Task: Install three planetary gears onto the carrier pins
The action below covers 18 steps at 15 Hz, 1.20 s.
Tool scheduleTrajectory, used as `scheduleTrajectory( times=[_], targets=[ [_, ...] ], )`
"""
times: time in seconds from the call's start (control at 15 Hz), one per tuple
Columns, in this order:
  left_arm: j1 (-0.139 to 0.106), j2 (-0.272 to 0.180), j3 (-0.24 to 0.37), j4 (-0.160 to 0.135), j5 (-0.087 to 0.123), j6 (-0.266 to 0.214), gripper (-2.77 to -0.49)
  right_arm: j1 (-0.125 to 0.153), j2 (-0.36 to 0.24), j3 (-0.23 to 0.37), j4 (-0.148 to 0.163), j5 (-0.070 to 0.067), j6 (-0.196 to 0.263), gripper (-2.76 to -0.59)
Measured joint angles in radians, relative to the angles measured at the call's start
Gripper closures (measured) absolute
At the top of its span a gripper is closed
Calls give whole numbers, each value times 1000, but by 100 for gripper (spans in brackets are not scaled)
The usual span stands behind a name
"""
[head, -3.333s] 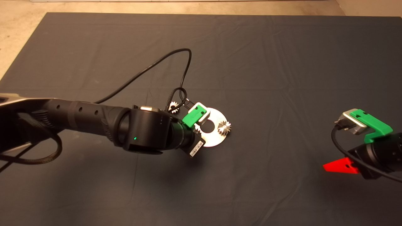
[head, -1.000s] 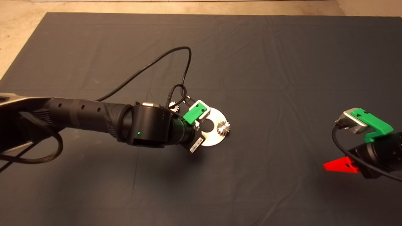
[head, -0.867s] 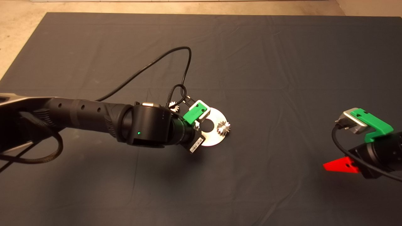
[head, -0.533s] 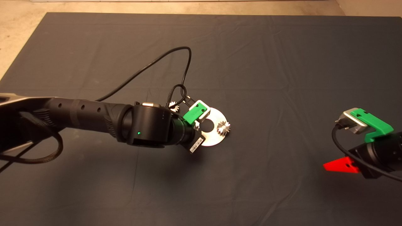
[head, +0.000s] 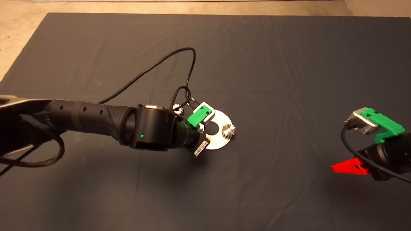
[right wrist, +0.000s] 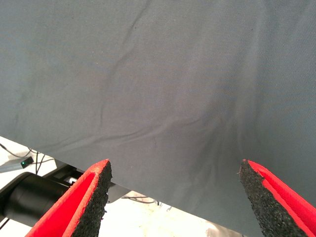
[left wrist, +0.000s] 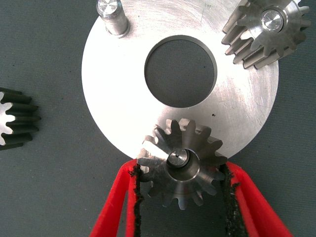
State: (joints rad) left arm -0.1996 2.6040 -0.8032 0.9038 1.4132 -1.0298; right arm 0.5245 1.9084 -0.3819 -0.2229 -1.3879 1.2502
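Note:
The silver disc (left wrist: 123, 98) lies on the dark mat and also shows in the head view (head: 221, 143). One planetary gear (left wrist: 264, 29) sits on a carrier pin at the rim; it shows in the head view (head: 229, 130) too. A second gear (left wrist: 181, 165) sits over another pin, whose tip shows in the gear's hole. My left gripper (left wrist: 180, 169) is starting to open on this gear, with its pads (left wrist: 132, 197) against the teeth. One carrier pin (left wrist: 112, 15) stands bare. A third gear (left wrist: 12, 118) lies loose on the mat beside the disc (head: 177, 108). My right gripper (right wrist: 175, 170) is open and empty.
The left arm's black cable (head: 189, 64) loops over the mat behind the disc. The right arm waits at the head view's lower right edge, one red finger (head: 350, 167) showing. The right wrist view looks past the mat's edge (right wrist: 148, 197) at the floor.
Since the oldest frame the left wrist has shifted slightly back and right over the disc, then held still. The right gripper has drifted slightly up in the last half second.

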Motion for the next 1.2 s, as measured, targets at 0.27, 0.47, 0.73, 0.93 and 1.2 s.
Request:
scheduleTrajectory(
  times=[0.27,0.47,0.73,0.93,1.2],
  targets=[
    [0,-1,0,1,0,0,-100,0,0,0,0,0,0,-192],
    [0,0,0,3,0,0,-116,0,0,0,3,0,0,-191],
    [0,-3,2,3,1,0,-116,0,0,0,4,0,0,-191],
    [-1,-9,33,4,13,2,-124,0,0,0,4,0,0,-191],
    [-10,-14,68,3,76,2,-144,0,0,0,5,0,0,-191]
  ],
)
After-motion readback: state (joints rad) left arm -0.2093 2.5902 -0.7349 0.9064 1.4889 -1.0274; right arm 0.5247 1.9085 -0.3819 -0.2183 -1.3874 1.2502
